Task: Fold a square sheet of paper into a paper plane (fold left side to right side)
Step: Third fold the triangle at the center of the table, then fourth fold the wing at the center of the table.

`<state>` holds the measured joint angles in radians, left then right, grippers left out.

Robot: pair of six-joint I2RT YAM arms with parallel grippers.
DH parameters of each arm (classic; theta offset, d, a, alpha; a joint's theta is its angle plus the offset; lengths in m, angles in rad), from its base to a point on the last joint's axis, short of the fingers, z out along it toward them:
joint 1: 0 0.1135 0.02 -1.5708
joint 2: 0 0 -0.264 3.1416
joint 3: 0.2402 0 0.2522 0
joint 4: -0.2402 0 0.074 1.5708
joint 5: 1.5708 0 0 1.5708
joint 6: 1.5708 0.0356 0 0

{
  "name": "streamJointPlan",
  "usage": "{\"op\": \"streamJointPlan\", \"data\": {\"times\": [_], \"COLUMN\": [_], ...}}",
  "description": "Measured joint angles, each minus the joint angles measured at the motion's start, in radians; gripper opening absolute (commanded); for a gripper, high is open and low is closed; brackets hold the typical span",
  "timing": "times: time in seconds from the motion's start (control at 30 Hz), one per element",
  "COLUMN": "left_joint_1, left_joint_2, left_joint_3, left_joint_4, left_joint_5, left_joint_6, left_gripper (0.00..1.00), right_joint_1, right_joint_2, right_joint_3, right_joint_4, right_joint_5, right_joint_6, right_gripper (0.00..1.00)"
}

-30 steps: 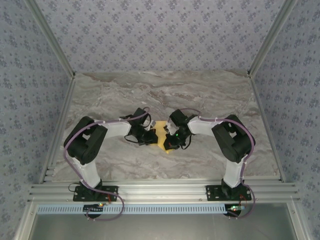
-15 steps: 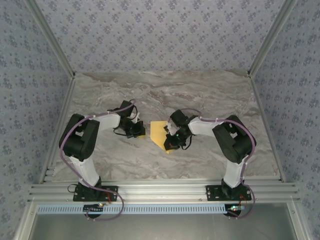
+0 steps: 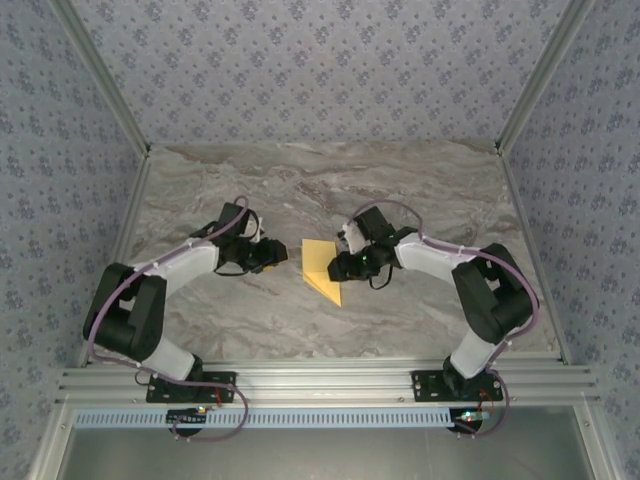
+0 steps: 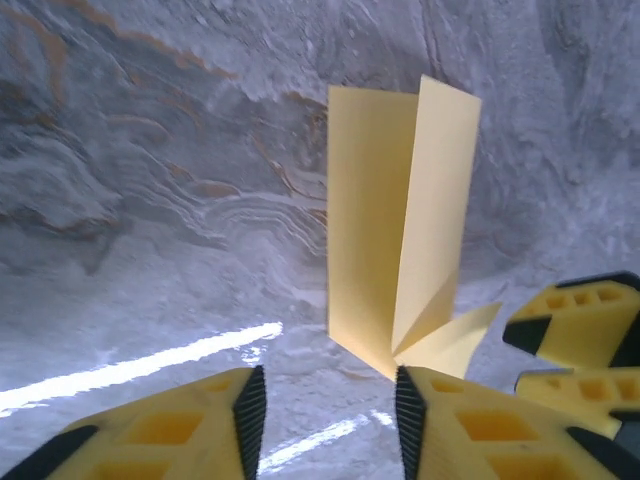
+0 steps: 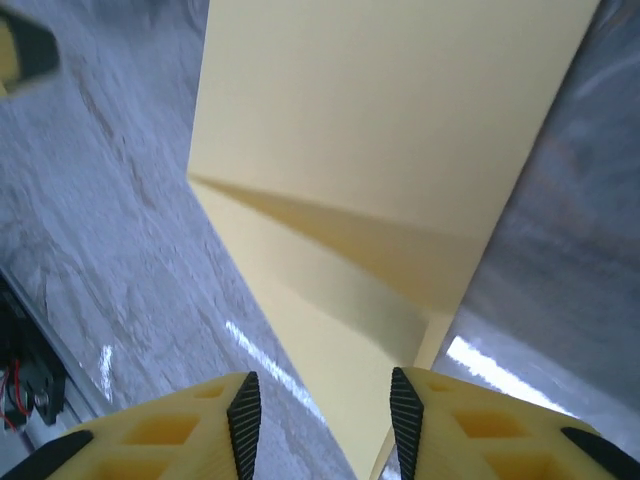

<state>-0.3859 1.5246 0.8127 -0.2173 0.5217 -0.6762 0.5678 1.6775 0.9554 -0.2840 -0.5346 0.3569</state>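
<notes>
I am working over a grey marble-patterned table (image 3: 250, 320), with blue floral wallpaper (image 3: 320, 70) closing in the back and both sides and a silver metal rail (image 3: 320, 380) running along the near edge where my arms are bolted.

The yellow sheet of paper (image 3: 322, 265) is lying near the middle of the table, folded, with a long crease down it and its pointed end facing the near edge. It is sitting between my two pincers. My left pincer (image 3: 277, 256) is hanging just beside its left edge, a little apart from it, with its jaws standing apart and nothing between them; from that wrist the paper (image 4: 385, 220) is lying just ahead of the yellow fingers (image 4: 190, 440). My right pincer (image 3: 335, 266) is hovering at the sheet's right edge, jaws likewise parted, the paper (image 5: 380, 150) spreading out under and ahead of it; whether it is touching I cannot tell.

Both my arms are bending with elbows pushed outward and forearms angling in toward the centre.
</notes>
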Motion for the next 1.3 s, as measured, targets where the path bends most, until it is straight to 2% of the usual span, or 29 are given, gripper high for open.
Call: {"op": "streamJointPlan", "data": {"times": [0.13, 0.4, 0.53, 0.63, 0.8, 0.9, 1.07, 1.3], "left_joint_1": [-0.043, -0.122, -0.145, -0.157, -0.166, -0.166, -0.166, -0.166], "left_joint_2": [0.003, 0.083, 0.142, 0.165, 0.172, 0.172, 0.172, 0.172], "left_joint_3": [-0.045, -0.046, -0.027, 0.001, 0.050, 0.065, 0.072, 0.089], "left_joint_4": [0.060, 0.179, 0.200, 0.215, 0.240, 0.255, 0.263, 0.262], "left_joint_5": [0.029, 0.044, 0.047, 0.048, 0.059, 0.064, 0.066, 0.069], "left_joint_6": [-0.074, -0.161, -0.183, -0.200, -0.230, -0.250, -0.275, -0.288], "left_gripper": [0.49, 0.50, 0.50, 0.47, 0.37, 0.36, 0.36, 0.36], "right_joint_1": [-0.008, -0.006, -0.006, 0.003, 0.090, 0.179, 0.304, 0.338], "right_joint_2": [0.032, 0.088, 0.071, 0.001, -0.181, -0.232, -0.191, -0.072], "right_joint_3": [0.026, 0.043, 0.036, 0.008, -0.025, -0.048, -0.087, -0.080], "right_joint_4": [0.005, 0.003, 0.003, -0.005, -0.015, 0.006, 0.043, 0.064], "right_joint_5": [0.016, 0.069, 0.120, 0.183, 0.316, 0.376, 0.452, 0.533], "right_joint_6": [-0.014, -0.033, -0.042, -0.058, -0.089, -0.097, -0.092, -0.092], "right_gripper": [0.46, 0.46, 0.53, 0.60, 0.63, 0.65, 0.66, 0.62]}}
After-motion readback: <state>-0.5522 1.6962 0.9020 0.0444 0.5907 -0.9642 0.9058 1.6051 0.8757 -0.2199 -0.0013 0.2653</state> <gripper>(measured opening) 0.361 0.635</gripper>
